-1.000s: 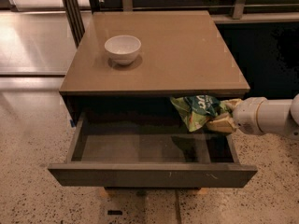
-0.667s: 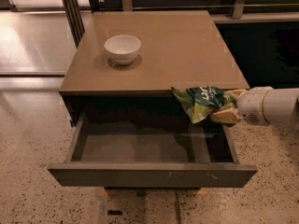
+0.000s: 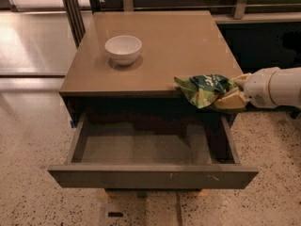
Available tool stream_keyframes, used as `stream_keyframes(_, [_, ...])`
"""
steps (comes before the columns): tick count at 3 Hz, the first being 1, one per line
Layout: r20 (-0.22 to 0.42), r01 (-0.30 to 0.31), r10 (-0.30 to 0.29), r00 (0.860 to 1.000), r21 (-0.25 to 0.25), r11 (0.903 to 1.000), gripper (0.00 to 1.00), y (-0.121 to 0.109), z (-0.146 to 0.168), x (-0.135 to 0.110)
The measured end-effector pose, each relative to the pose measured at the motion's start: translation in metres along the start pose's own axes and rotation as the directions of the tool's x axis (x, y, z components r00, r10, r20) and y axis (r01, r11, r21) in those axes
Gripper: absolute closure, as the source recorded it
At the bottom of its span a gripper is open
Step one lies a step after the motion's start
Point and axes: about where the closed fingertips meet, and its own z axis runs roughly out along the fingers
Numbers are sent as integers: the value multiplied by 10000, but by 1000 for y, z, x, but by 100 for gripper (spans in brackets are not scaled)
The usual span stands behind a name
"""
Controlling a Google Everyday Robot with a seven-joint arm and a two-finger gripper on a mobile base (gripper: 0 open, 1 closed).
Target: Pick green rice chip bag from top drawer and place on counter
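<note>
Item 1: crumpled shiny green foil snack bag [image 3: 207,89] with white lettering. I see it held at the front right edge of the desk, above the open drawer's right side. I cannot tell whether it touches the surface.

Item 2: my pincer [image 3: 233,90], tan-fingered on a white arm, reaching in from the right and clamped on the bag's right end.

Item 3: glossy tan-brown square desk [image 3: 178,41] atop the dark cabinet.

Item 4: wide shallow dark grey top drawer [image 3: 150,177], pulled fully out, with its grey floor showing.

Item 5: small round white bowl [image 3: 123,49], upright at the desk's left, around mid-depth, well apart from the bag.
</note>
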Motion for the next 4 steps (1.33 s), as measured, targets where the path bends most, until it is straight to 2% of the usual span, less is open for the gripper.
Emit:
stream_keyframes(1, [-136, 44, -43, 9999, 73, 10000, 100, -22, 9, -18])
stream_keyframes(3, [-577, 67, -35, 9983, 563, 9984, 100, -56, 14, -48])
stream_keyframes(4, [-756, -198, 266, 9968, 900, 9957, 100, -79, 28, -51])
